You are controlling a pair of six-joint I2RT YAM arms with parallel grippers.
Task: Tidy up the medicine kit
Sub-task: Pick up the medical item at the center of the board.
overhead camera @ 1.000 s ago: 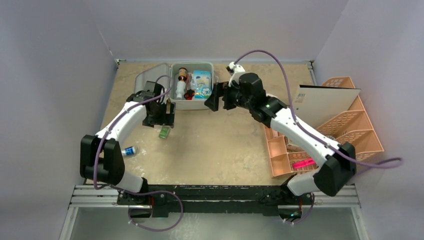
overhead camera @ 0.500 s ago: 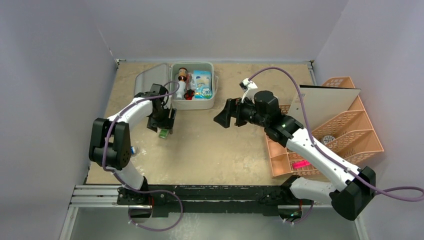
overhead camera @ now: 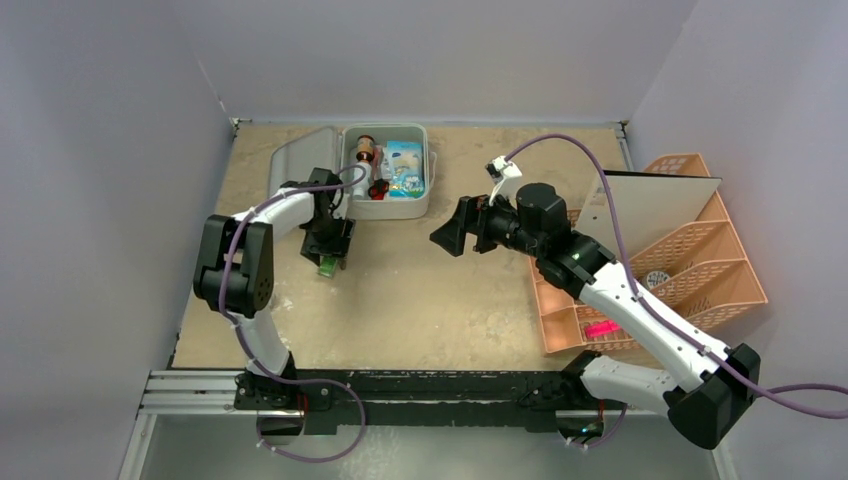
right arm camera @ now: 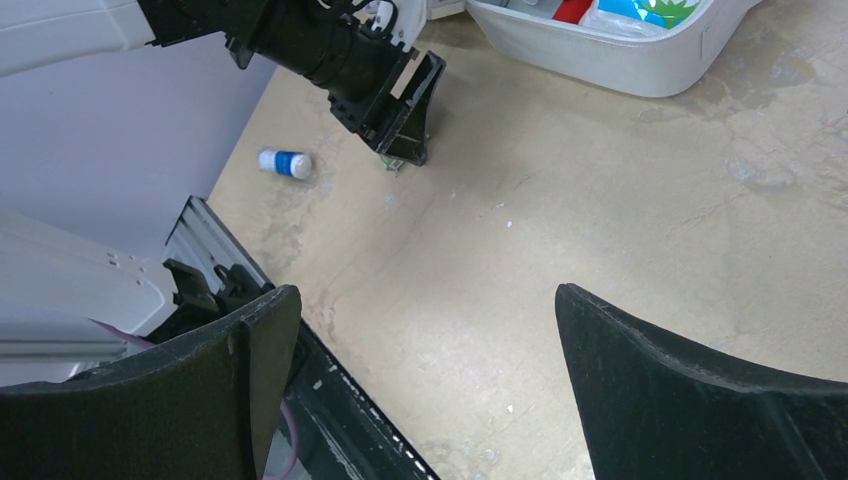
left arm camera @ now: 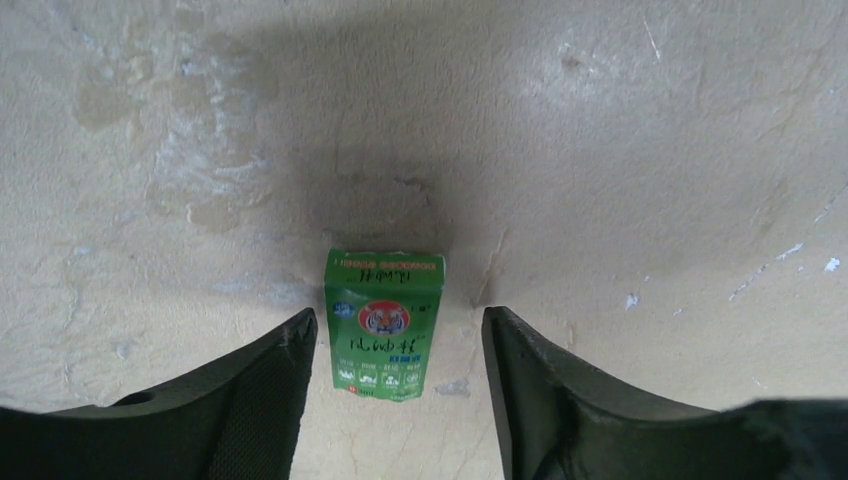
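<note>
Straddling the green box (left arm camera: pixel 383 322) w/ my left gripper (left arm camera: pixel 397 330) spread (box off-centre, no pinch yet), I fear closing skews it & it drops short of the medicine kit (overhead camera: pixel 390 209), open at the table's (overhead camera: pixel 450 290) far edge; right gripper (right arm camera: pixel 428 300) gapes empty.

A robotics lab cell: plain pale walls (overhead camera: pixel 100 150) box in a beige tabletop (overhead camera: pixel 440 290), and an aluminium rail (overhead camera: pixel 190 395) at the frame's bottom carries the left arm (overhead camera: pixel 235 265) and right arm (overhead camera: pixel 620 290).
</note>
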